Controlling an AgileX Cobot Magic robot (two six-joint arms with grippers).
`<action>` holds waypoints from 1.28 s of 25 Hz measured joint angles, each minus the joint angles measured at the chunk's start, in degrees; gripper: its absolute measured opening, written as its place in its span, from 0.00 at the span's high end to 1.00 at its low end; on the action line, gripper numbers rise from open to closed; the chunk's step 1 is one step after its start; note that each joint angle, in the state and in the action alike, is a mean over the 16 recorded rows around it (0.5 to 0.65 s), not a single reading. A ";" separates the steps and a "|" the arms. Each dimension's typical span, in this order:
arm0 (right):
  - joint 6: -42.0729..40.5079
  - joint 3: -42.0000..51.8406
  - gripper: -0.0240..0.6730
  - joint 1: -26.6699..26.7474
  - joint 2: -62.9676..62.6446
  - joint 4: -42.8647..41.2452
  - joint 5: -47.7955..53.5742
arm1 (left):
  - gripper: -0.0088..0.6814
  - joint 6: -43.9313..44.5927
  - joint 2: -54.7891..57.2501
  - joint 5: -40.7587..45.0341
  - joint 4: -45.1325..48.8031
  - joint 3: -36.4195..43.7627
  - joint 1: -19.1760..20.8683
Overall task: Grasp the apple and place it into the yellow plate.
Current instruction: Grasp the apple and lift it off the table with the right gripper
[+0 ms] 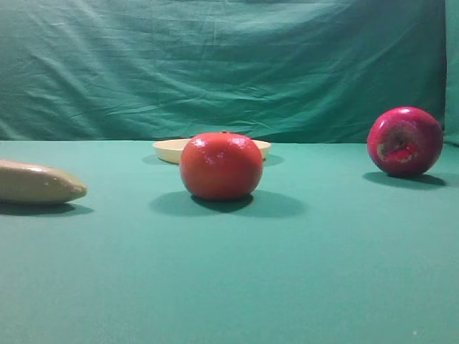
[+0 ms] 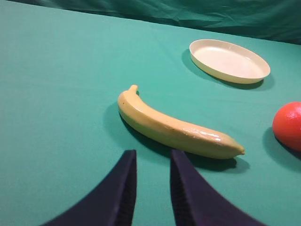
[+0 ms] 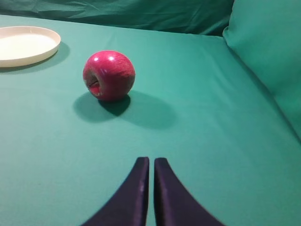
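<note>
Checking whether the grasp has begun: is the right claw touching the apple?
Apart. The right wrist view shows bare green cloth between the right claw and the apple, which sits untouched on the table.

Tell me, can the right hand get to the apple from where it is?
Probably yes. The apple sits on open green cloth ahead of the right hand, slightly to its left, with nothing between them. The hand's fingers are nearly together, so it would need to open first.
</note>
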 joint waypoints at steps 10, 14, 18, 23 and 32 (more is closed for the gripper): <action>0.00 0.00 0.97 0.00 0.00 0.00 0.00 | 0.76 0.00 0.00 0.00 0.00 0.00 0.00; 0.00 0.00 0.97 0.00 0.00 0.00 0.00 | 0.76 0.00 0.00 0.00 0.00 0.00 0.00; 0.00 0.00 0.97 0.00 0.00 0.05 -0.02 | 0.76 0.00 0.00 0.00 0.00 0.00 0.00; 0.00 0.06 0.97 0.00 0.00 2.50 -1.20 | 0.76 0.00 0.00 0.00 0.00 0.00 0.00; -0.01 0.17 0.97 0.00 0.00 14.95 -8.13 | 0.76 0.00 0.00 0.00 0.00 0.00 0.00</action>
